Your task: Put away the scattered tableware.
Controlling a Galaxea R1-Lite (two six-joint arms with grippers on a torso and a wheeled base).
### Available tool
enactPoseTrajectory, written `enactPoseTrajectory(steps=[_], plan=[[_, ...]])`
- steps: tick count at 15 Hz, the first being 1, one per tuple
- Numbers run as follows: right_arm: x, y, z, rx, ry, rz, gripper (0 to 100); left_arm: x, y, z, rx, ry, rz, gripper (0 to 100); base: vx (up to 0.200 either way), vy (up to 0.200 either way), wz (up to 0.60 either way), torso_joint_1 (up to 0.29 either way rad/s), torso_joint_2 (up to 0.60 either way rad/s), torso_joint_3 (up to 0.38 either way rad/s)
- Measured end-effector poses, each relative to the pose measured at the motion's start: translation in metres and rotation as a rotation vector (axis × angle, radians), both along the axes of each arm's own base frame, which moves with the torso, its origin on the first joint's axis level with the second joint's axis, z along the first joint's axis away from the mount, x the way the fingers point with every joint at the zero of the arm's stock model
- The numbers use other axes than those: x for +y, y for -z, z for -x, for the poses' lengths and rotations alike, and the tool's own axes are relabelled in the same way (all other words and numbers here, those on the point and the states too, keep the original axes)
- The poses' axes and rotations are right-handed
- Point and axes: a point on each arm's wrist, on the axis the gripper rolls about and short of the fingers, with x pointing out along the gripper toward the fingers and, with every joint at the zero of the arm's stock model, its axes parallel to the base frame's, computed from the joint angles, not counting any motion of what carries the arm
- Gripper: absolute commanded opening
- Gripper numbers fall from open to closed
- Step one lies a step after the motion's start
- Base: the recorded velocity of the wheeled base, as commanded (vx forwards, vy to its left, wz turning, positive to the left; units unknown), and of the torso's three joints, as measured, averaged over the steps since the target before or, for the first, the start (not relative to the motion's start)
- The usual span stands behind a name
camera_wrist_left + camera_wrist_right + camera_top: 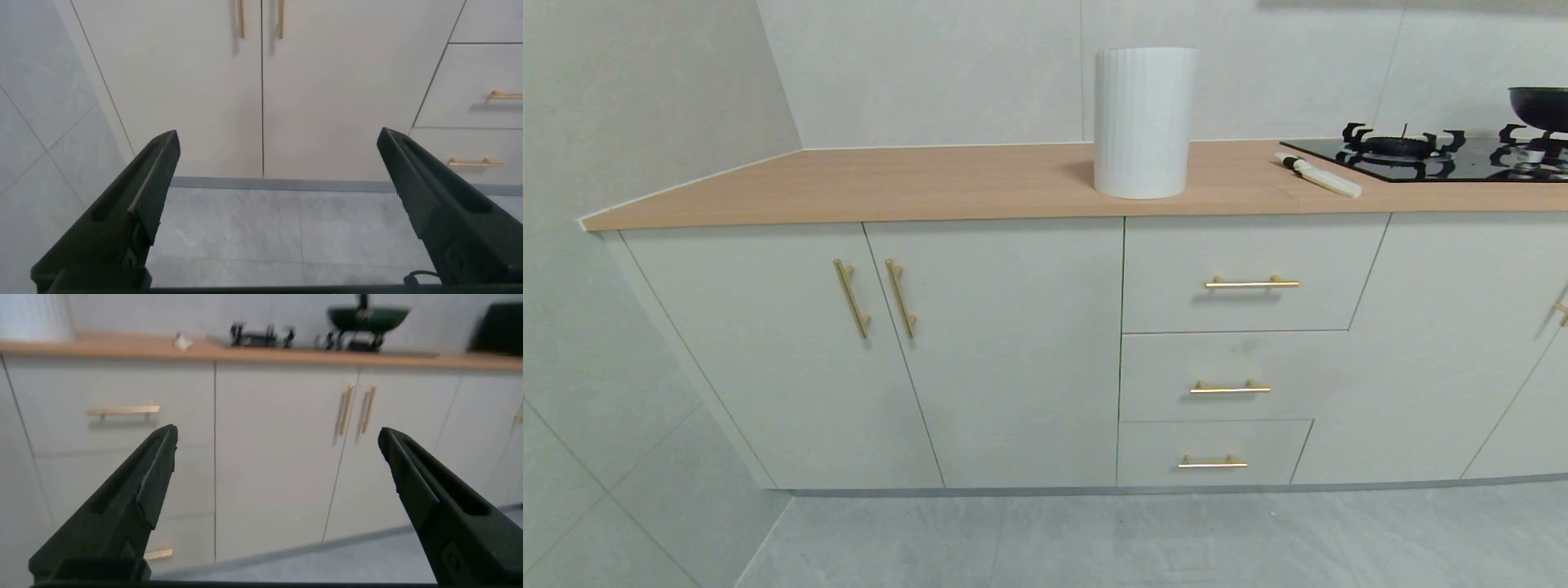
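- The white-handled utensil [1319, 175] lies flat on the wooden countertop [931, 184], near the white ribbed canister [1143, 122] on its right side and not touching it.
- The canister stands upright close to the countertop's front edge.
- Past the utensil, farther right of the canister, sits a black gas hob [1445, 159]. The utensil's dark end reaches the hob's corner, and a black pan [1539, 106] rests on the far burner.
- Under the canister, a stack of three drawers [1160, 278] with gold handles is closed.
- Left of the drawers is a closed pair of doors [768, 367].
- The left gripper [278, 143] has its fingers spread wide and is empty, low before those doors over the grey floor [270, 220].
- The right gripper [278, 437] is likewise spread and empty, facing the cabinet fronts right of the canister.
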Motion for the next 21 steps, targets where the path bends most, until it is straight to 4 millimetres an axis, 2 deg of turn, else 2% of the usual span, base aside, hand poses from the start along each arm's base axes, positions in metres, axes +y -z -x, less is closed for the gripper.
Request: enactPoseTrajectory(steps=[2,5,8,10,21], plan=[[0.002,0.017,-0.007,0.035,-0.081,-0.004,100,0.000,0.000,0.000,0.000,0.000,0.000,100,0.000,0.000,0.00,0.000,0.00,0.000],[0.006,0.057,-0.027,0.160,-0.277,-0.079,100,0.000,0.000,0.000,0.000,0.000,0.000,100,0.000,0.000,0.00,0.000,0.00,0.000],[0.007,0.086,-0.038,0.261,-0.316,-0.116,100,0.000,0.000,0.000,0.000,0.000,0.000,100,0.000,0.000,0.00,0.000,0.00,0.000],[0.007,0.093,-0.039,0.288,-0.315,-0.121,100,0.000,0.000,0.000,0.000,0.000,0.000,100,0.000,0.000,0.00,0.000,0.00,0.000],[0.007,0.096,-0.040,0.298,-0.310,-0.125,100,0.000,0.000,0.000,0.000,0.000,-0.001,100,0.000,0.000,0.00,0.000,0.00,0.000]])
